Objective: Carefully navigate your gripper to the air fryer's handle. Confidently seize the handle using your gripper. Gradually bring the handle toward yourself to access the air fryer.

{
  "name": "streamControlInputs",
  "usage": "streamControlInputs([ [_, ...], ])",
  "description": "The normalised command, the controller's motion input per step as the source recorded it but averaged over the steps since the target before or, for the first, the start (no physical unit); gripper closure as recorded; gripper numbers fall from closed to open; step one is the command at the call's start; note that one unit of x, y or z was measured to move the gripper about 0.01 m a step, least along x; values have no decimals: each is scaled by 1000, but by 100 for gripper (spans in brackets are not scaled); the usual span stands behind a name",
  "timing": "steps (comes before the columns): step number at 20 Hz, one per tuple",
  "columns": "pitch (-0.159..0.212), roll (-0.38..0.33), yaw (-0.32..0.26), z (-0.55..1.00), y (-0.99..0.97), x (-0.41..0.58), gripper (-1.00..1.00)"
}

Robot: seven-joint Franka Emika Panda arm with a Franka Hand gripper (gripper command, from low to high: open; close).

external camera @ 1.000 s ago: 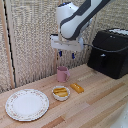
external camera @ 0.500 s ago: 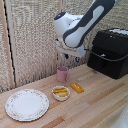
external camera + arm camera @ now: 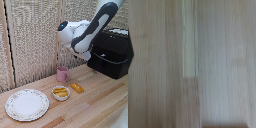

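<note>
Bench (image 3: 100,107) boards are taking up most of what we are seeing, with bare wood lying open along the near edge and in front of the air fryer (image 3: 114,52). Going from the exterior view's left, we are counting one patterned plate (image 3: 27,104), one small bowl (image 3: 61,93) with yellow food in it, one pink mug (image 3: 62,74) behind the bowl, and one yellow piece (image 3: 77,88) lying loose just beside the bowl. At the exterior view's right, one black air fryer is sitting against the back edge, well apart from the dishes. The white arm (image 3: 85,30) is hanging above the bench between the mug and the fryer. We are not making out the handle, but the claw is apart. The wrist view is showing only blurred wood grain (image 3: 203,60) and a dark sliver (image 3: 130,50) at one border.
</note>
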Motion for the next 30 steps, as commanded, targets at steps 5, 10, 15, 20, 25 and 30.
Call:
streamControlInputs([
  [5, -1, -139, 109, -19, -639, -23, -100],
  [10, 0, -101, 57, -66, -621, -69, -100],
  [15, 11, -67, 12, -46, -639, -55, -100],
  [20, 17, -18, 128, -37, -663, -29, -100],
  [25, 13, -3, 191, -61, -630, 0, -100],
  [30, 72, -16, 176, -4, -590, -90, -100],
])
